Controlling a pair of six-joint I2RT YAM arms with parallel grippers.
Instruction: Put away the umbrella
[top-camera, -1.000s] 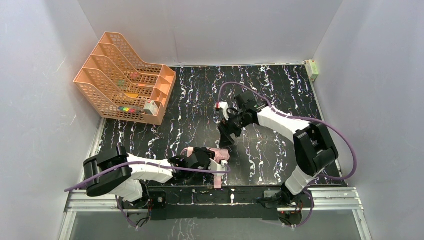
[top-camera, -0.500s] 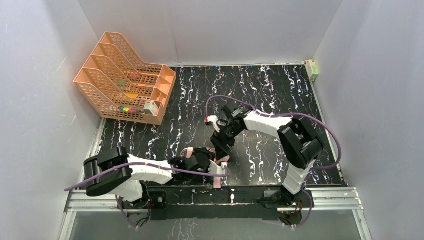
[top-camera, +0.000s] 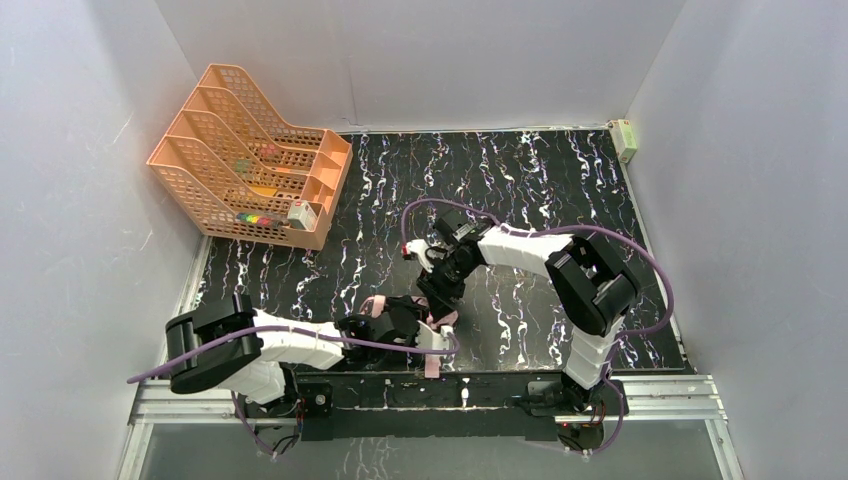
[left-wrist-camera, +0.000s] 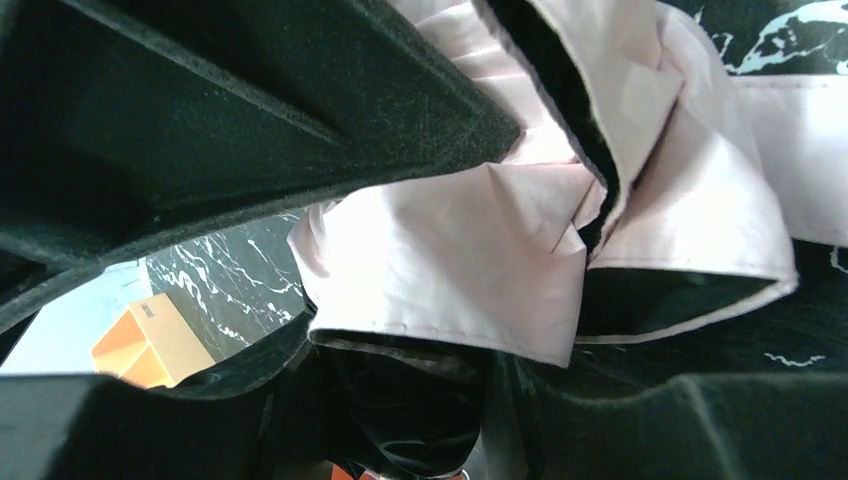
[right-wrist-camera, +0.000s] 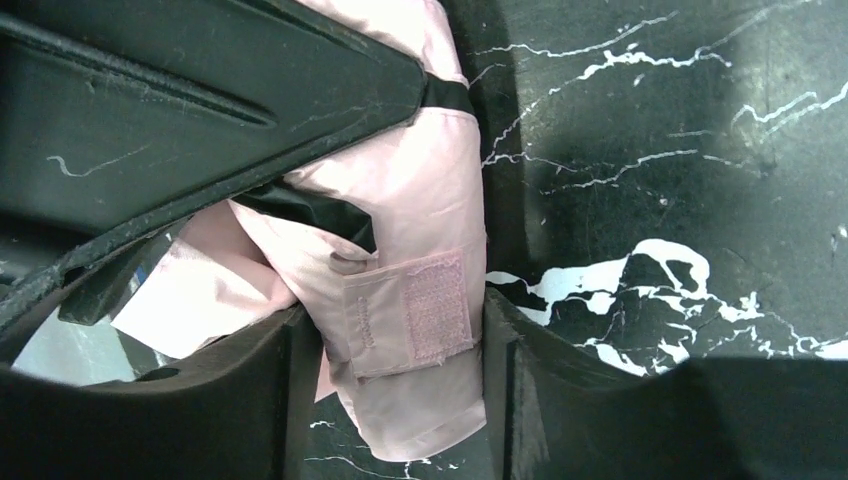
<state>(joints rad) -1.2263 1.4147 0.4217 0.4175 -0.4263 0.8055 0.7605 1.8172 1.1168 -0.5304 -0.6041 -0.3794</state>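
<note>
The umbrella (top-camera: 441, 321) lies folded near the table's front edge, pale pink fabric outside and black folds inside. My left gripper (top-camera: 413, 326) is shut on its bunched fabric. In the left wrist view the pink and black folds (left-wrist-camera: 450, 250) fill the space between my fingers (left-wrist-camera: 405, 400). My right gripper (top-camera: 437, 303) reaches down onto the umbrella from behind. In the right wrist view it (right-wrist-camera: 400, 340) is closing on the pink closing strap with its velcro patch (right-wrist-camera: 437, 305). The handle and shaft are hidden.
An orange mesh file rack (top-camera: 250, 160) holding small items stands at the back left and shows faintly in the left wrist view (left-wrist-camera: 140, 345). A small pale box (top-camera: 625, 140) sits at the back right corner. White walls enclose the black marbled table (top-camera: 540, 180).
My right gripper has moved forward and left, down from the table's middle onto the umbrella beside the left gripper. The left gripper has stayed put on the umbrella.
</note>
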